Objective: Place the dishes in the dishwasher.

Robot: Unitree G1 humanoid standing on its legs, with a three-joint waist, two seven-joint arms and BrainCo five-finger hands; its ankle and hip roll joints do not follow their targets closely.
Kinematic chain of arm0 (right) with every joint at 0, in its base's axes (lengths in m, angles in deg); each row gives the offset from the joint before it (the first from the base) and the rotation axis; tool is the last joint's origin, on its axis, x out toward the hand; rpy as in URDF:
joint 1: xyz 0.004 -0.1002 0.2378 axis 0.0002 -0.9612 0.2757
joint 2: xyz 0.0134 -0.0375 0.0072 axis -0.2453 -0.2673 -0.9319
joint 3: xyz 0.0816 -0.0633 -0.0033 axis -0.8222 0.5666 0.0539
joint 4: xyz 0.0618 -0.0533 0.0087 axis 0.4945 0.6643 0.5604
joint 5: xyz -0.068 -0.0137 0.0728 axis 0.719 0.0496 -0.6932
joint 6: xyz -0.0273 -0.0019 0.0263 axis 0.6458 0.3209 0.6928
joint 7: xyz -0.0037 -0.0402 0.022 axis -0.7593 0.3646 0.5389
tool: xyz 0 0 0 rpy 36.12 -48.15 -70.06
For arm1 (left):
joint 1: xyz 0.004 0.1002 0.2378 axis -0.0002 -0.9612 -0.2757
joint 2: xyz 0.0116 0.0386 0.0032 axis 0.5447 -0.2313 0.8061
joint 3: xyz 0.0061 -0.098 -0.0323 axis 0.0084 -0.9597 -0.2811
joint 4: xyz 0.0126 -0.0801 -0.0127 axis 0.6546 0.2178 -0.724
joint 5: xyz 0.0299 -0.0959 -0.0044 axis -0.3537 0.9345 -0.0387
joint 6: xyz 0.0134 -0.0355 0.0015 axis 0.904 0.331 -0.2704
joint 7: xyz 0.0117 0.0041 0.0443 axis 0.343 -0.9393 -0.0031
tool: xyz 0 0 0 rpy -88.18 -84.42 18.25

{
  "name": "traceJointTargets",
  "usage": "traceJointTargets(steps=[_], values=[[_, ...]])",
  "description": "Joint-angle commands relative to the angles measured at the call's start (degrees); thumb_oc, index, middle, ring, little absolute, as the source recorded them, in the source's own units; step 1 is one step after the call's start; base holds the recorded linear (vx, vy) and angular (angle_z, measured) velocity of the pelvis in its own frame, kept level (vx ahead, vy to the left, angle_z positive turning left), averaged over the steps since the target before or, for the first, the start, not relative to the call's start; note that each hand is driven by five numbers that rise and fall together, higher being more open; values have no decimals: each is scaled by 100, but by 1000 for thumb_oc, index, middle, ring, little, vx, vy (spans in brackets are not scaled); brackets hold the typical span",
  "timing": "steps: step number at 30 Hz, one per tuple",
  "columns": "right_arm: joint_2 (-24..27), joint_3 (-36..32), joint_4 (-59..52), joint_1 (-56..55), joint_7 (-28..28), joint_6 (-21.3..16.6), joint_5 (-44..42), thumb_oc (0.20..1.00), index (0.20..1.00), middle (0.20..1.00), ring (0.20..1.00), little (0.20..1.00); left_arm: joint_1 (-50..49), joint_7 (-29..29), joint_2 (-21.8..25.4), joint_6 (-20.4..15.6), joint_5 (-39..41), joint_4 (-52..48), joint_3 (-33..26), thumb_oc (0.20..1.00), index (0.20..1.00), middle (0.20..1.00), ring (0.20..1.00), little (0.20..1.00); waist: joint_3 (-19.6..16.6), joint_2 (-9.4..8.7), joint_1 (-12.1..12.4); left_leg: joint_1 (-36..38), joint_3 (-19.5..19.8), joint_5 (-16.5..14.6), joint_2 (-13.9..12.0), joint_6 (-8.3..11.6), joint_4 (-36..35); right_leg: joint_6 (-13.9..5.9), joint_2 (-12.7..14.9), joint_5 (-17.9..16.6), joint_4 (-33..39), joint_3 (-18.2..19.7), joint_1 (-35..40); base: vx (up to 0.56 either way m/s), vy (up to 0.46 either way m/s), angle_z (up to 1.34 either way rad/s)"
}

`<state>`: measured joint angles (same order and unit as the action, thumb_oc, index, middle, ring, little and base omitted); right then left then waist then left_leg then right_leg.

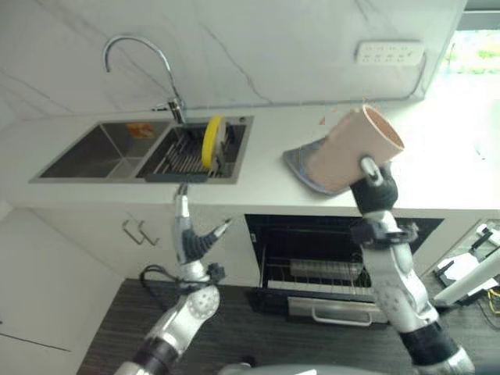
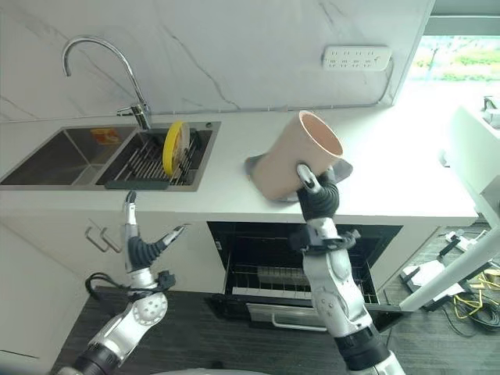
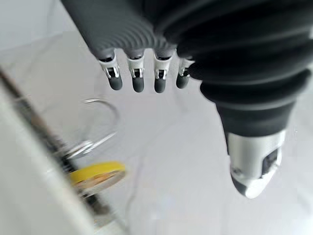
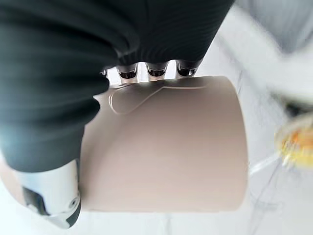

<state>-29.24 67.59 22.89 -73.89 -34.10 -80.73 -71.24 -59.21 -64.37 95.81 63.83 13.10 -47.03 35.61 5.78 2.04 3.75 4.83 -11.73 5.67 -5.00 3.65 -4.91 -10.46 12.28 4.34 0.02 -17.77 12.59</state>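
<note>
A white, faintly veined stone counter (image 1: 437,180) ran across the scene under a matching wall. The right hand (image 2: 316,195) was raised above the counter's front edge, its fingers and thumb wrapped around a large, smooth, matte beige cup (image 2: 295,158). The cup was a plain cylinder, tilted with its open rim pointing up and to the right. In the right wrist view the cup (image 4: 171,147) lay across the palm, the fingertips hidden behind it.

Behind the cup, a flat grey cloth (image 1: 301,168) lay on the counter.

To the left, a steel double sink (image 2: 55,160) was set into the counter, with a curved chrome tap (image 1: 141,58) arching over it. The right basin held a dark wire rack (image 2: 152,166), and a round yellow plate (image 2: 176,147) stood upright on edge in it.

Below the counter, the dishwasher (image 1: 328,269) stood open, a dark cavity with a metal wire basket (image 1: 316,273) inside.

The left hand (image 1: 187,234) was held low in front of the white cabinet doors (image 1: 101,242), empty, its fingers straight and pointing up with the thumb spread out to the side.
</note>
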Motion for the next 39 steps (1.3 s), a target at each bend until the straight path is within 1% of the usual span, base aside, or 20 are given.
traceJointTargets(steps=[1,3,6,7,8,9,10,11,12,15,18,20,21,23,26,28,31,33,36,39], values=[[-108,-707,-123,126,921,-39,-535,200,200,200,200,200,220,2476,491,-860,747,-618,-99,1000,1000,1000,1000,1000,156,-101,-9,81,-2,-981,-250,-38,1113,313,91,229,-1101,288,-712,-127,-37,0],[-17,-838,190,5,1227,-4,-322,200,200,200,200,200,183,3416,654,-708,929,-685,-30,1000,1000,1000,1000,1000,250,-95,-72,-61,-21,-1017,-265,-39,1303,311,72,268,-1242,284,-854,-119,-19,2],[262,-944,752,-210,1689,124,-321,200,200,200,200,200,74,4179,939,-668,1003,-734,92,1000,1000,1000,1000,1000,371,-47,-184,-189,-116,-1058,-325,-21,1525,298,59,333,-1398,312,-997,-46,24,-19],[281,-960,800,-235,1730,139,-341,200,200,200,200,200,45,4235,967,-673,1003,-742,99,1000,1000,1000,1000,1000,378,-44,-191,-200,-122,-1065,-330,-19,1547,297,59,340,-1416,316,-1010,-10,42,-33],[427,-1051,1180,-337,1973,154,-370,200,200,200,200,200,-63,4599,1152,-710,1016,-771,168,1000,1000,1000,1000,1000,429,-32,-241,-274,-143,-1092,-360,0,1660,295,59,383,-1532,342,-1101,-10,39,-28],[489,-1073,1283,-354,2044,140,-363,200,200,200,200,200,-71,4788,1214,-700,1078,-775,200,1000,1000,1000,1000,1000,446,-28,-258,-301,-153,-1100,-370,2,1695,294,61,397,-1575,347,-1135,-28,78,-31],[691,-1085,1634,-320,2226,86,-283,200,200,200,200,200,5,5361,1365,-658,1383,-756,415,1000,1000,1000,1000,1000,509,-11,-317,-417,-205,-1118,-415,17,1813,292,74,453,-1741,352,-1270,-21,65,-23],[740,-1073,1719,-290,2248,88,-245,200,200,200,200,200,64,5486,1388,-607,1450,-765,479,1000,1000,1000,1000,1000,523,-4,-334,-436,-224,-1116,-428,17,1825,287,80,465,-1778,347,-1299,-14,79,-18],[828,-1064,1846,-241,2323,93,-179,200,200,200,200,200,161,5770,1427,-490,1549,-784,574,1000,1000,1000,1000,1000,545,8,-359,-467,-263,-1116,-449,15,1847,275,92,485,-1837,338,-1349,12,52,0],[1022,-1015,2001,-141,2427,84,64,200,200,200,200,200,337,5886,1545,-313,1464,-843,809,1000,1000,1000,1000,1000,576,19,-404,-514,-303,-1131,-472,17,1891,243,118,510,-1934,341,-1449,24,45,-1],[1314,-899,2029,-34,2458,206,333,200,200,200,200,200,534,6067,1715,-21,1343,-985,932,1000,1000,1000,1000,1000,632,4,-416,-606,-316,-1156,-486,5,1960,191,160,517,-2056,347,-1595,46,24,-7],[1479,-847,2086,52,2516,216,434,200,200,200,200,200,661,6144,1878,15,1243,-1067,979,1000,1000,1000,1000,1000,693,-16,-403,-687,-304,-1166,-486,-5,1994,160,187,505,-2099,341,-1684,-19,-3,-13],[1667,-771,2171,180,2581,147,507,200,200,200,200,200,853,6200,2067,63,1191,-1165,1062,1000,1000,1000,1000,1000,802,-42,-386,-812,-288,-1176,-493,-13,2067,133,225,492,-2186,336,-1819,-85,-16,-3],[1777,-712,2226,300,2557,94,528,200,200,200,200,200,1012,6218,2188,142,1155,-1219,1145,1000,1000,1000,1000,1000,890,-64,-369,-939,-257,-1191,-499,-20,2153,115,260,486,-2277,337,-1945,-115,-30,4],[1989,-527,2487,741,2351,134,523,200,200,200,200,200,1523,6219,2432,409,929,-1285,1446,1000,1000,1000,1000,1000,1135,-130,-298,-1294,-137,-1225,-501,-37,2403,79,327,473,-2554,348,-2288,-136,-79,2],[2032,-418,2681,924,2215,211,287,200,200,200,200,200,1687,6063,2520,459,743,-1307,1563,1000,1000,1000,1000,1000,1250,-169,-238,-1465,-47,-1243,-492,-55,2524,81,319,486,-2664,382,-2426,-78,-77,11],[2033,-406,2788,1042,2152,255,219,200,200,200,200,200,1733,5989,2564,557,669,-1345,1572,1000,1000,1000,1000,1000,1324,-191,-190,-1588,15,-1238,-480,-60,2570,79,316,490,-2730,395,-2538,-44,-42,2],[2008,-401,2812,1085,2072,306,234,200,200,200,200,200,1733,5967,2553,604,595,-1334,1571,1000,1000,1000,1000,1000,1353,-199,-169,-1618,37,-1232,-471,-63,2573,76,308,486,-2735,410,-2566,0,0,0],[1965,-444,2905,1142,1970,510,310,200,200,200,200,200,1653,5960,2525,635,293,-1380,1536,1000,1000,1000,1000,1000,1378,-212,-118,-1610,76,-1207,-455,-62,2537,67,308,472,-2688,405,-2531,25,-8,1],[1965,-445,3036,1221,1958,558,411,200,200,200,200,200,1644,5930,2538,632,96,-1430,1547,1000,1000,1000,1000,1000,1399,-217,-72,-1631,97,-1190,-451,-56,2545,67,315,471,-2695,386,-2527,18,-5,3]])
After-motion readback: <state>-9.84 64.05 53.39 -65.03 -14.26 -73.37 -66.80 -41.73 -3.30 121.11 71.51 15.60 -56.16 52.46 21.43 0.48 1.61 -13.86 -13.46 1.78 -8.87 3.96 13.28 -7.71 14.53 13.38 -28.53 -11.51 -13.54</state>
